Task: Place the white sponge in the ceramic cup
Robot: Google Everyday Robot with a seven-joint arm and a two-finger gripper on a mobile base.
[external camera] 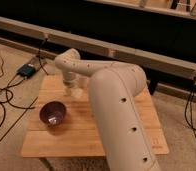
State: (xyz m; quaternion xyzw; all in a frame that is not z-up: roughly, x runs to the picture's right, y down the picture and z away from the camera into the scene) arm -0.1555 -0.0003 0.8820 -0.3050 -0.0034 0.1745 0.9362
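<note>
My gripper [70,90] hangs from the cream arm's wrist, over the far left part of the wooden table [51,140], just beyond the purple bowl. A small pale shape [81,81] right beside the wrist may be the ceramic cup; the arm covers most of it. The white sponge does not show; it is hidden by the arm or the gripper.
A wide dark purple bowl [53,112] stands on the table's left side. The thick arm link [122,120] covers the table's middle and right. Cables and a dark box [27,70] lie on the floor to the left. A long rail [141,55] runs behind the table.
</note>
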